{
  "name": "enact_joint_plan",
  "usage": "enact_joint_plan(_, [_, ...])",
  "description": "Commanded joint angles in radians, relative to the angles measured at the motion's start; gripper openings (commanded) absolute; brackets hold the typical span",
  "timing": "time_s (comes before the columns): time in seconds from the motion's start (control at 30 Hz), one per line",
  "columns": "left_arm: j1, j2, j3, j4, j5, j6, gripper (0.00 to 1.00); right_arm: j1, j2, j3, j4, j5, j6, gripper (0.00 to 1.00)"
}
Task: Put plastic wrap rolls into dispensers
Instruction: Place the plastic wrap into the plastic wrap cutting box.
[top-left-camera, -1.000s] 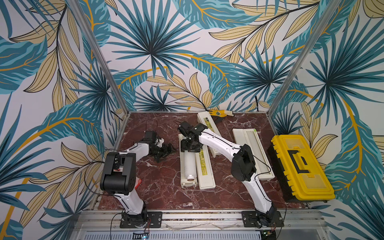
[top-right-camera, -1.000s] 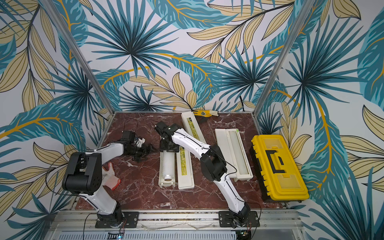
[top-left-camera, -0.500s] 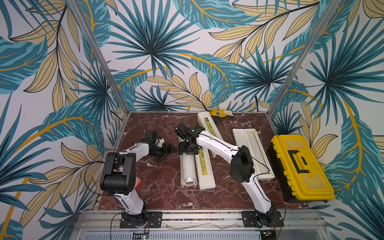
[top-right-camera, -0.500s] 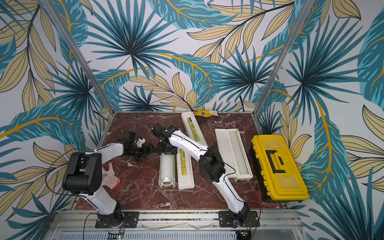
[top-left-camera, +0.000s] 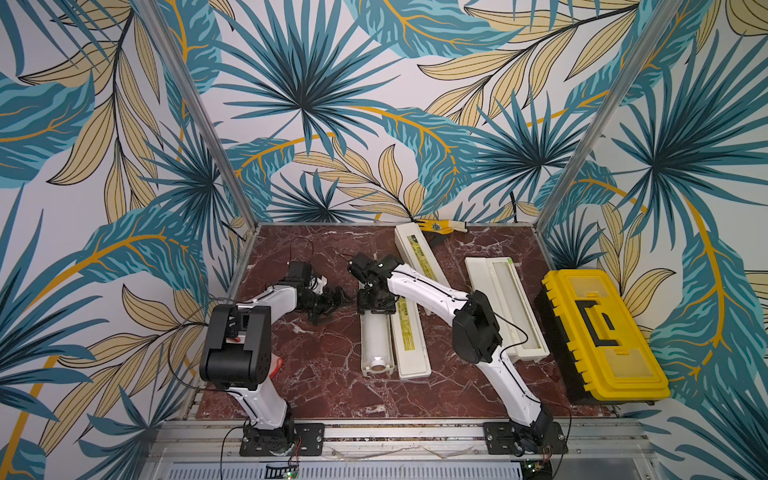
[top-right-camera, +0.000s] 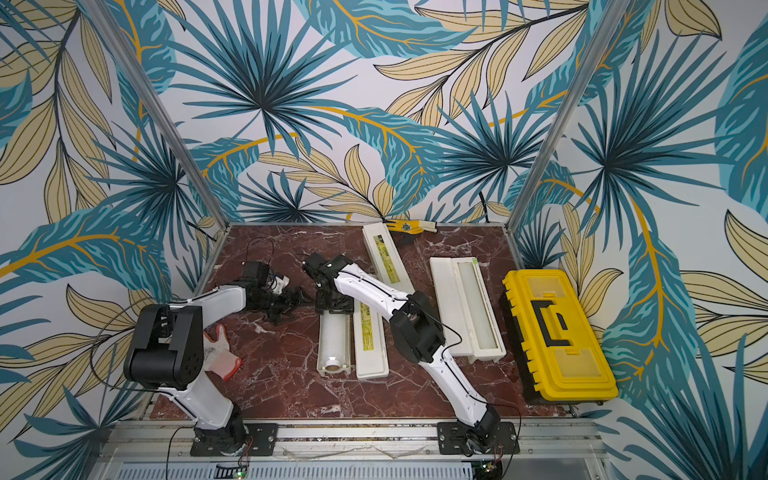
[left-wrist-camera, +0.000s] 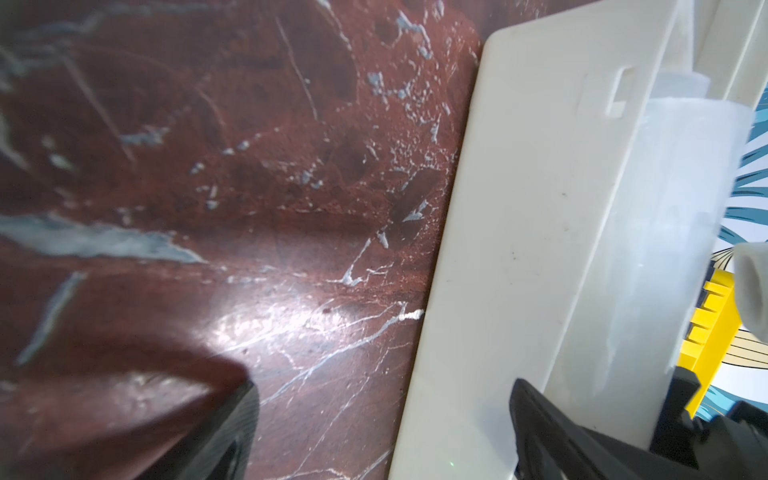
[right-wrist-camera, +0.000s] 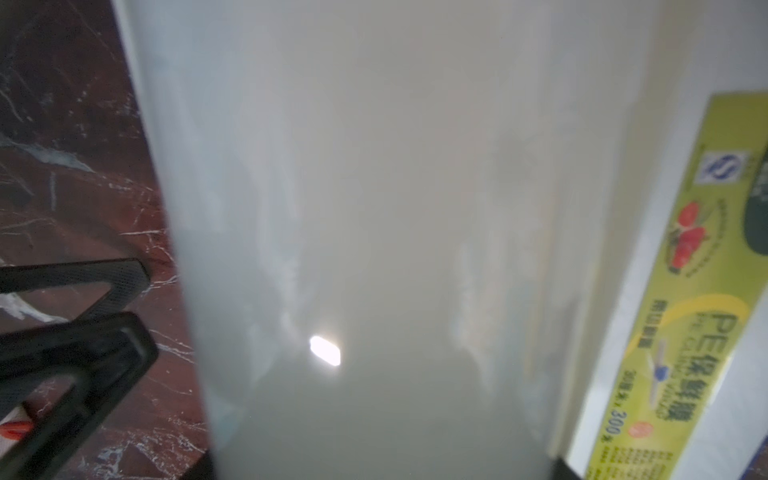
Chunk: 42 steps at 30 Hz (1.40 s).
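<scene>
Item 1, plastic wrap roll (top-left-camera: 376, 336): lies lengthwise in the open tray of the middle dispenser (top-left-camera: 363, 349); near end cap at the tray's near end; lid (top-left-camera: 409, 332) flat alongside, label up; whether the far end is fully seated I cannot tell.

Item 2, right gripper (top-left-camera: 374, 300): over the roll's far end; jaws astride the roll and pressed against its sides; in my right wrist view the roll (right-wrist-camera: 374, 208) fills the gap between them.

Item 3, left gripper (top-left-camera: 334, 300): low over the table (top-left-camera: 324, 374), just beside the tray's outer wall; jaws spread wide, holding nothing; one finger (left-wrist-camera: 224, 415) over the marble, the other at the wall; the roll lies beyond that wall, outside these jaws.

Item 4, second dispenser (top-left-camera: 482, 291): open, second roll (top-left-camera: 513, 307) inside, beside the yellow toolbox (top-left-camera: 602, 332).

Item 5, third dispenser (top-left-camera: 411, 245): closed, at the far edge.
</scene>
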Motion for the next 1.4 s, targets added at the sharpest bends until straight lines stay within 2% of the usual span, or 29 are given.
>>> enact_joint_plan(0.0, [0.011, -0.002, 0.012, -0.006, 0.000, 0.015, 0.95, 0.001, -0.051, 0.040, 0.012, 0.031, 0.020, 0.39])
enact_joint_plan(0.73, [0.016, 0.016, 0.014, -0.009, 0.001, 0.015, 0.95, -0.003, -0.089, 0.097, -0.011, 0.035, 0.010, 0.39])
enact_joint_plan(1.23, [0.018, 0.025, 0.013, -0.008, -0.002, 0.016, 0.95, -0.009, -0.032, 0.091, 0.003, 0.045, -0.008, 0.39])
enact_joint_plan(1.37, [0.019, 0.028, 0.013, -0.008, -0.004, 0.016, 0.95, -0.009, -0.032, 0.044, 0.036, 0.047, -0.008, 0.39])
